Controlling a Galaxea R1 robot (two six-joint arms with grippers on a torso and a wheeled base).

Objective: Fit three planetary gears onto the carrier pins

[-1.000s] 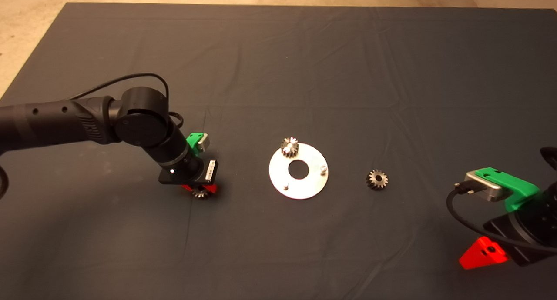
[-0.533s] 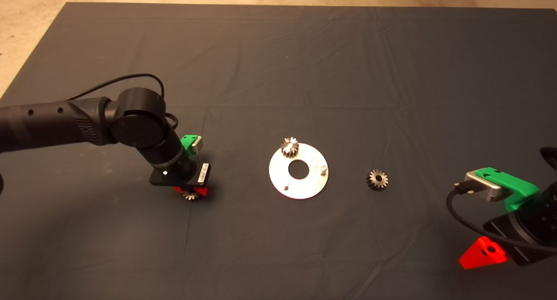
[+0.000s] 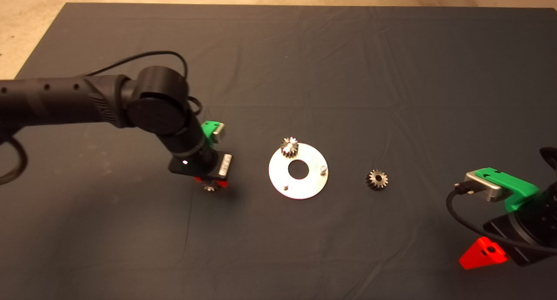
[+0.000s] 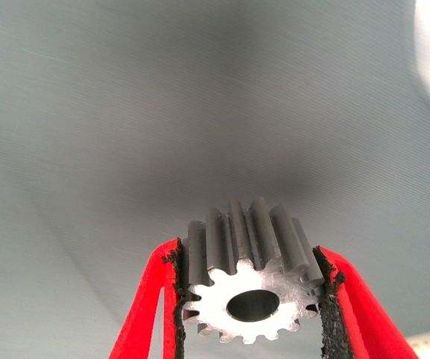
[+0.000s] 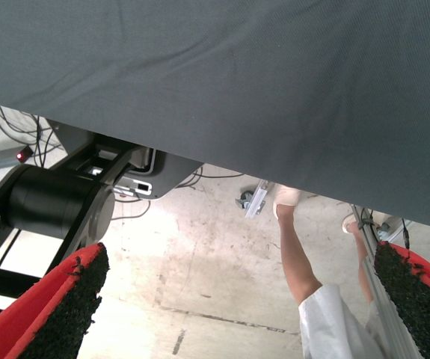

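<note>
A dark grey mat (image 3: 330,65), lightly creased, covers the counter, and a strip of pale concrete floor (image 3: 26,13) shows past its far and left edges. Near the middle of the mat lies the shiny disc (image 3: 304,185) with its large central hole; one planetary gear (image 3: 289,147) sits on the pin at the disc's far edge, while two carrier pins stand bare, one (image 3: 323,169) on the right side and one (image 3: 285,187) at the near side. A second gear (image 3: 377,179) lies flat on the mat well right of the disc. The left pincer (image 3: 210,185) hangs over the mat left of the disc, clenched on the third gear (image 4: 250,278), whose toothed flanks are pressed between the black pads (image 4: 176,288) with its shiny holed face turned toward the wrist camera. The right pincer (image 3: 482,253) waits at the lower right edge, its fingers (image 5: 69,303) spread wide apart; between them its wrist view shows the mat's edge, the concrete floor, cables, a black machine base (image 5: 57,202) and a person's legs (image 5: 298,254).
</note>
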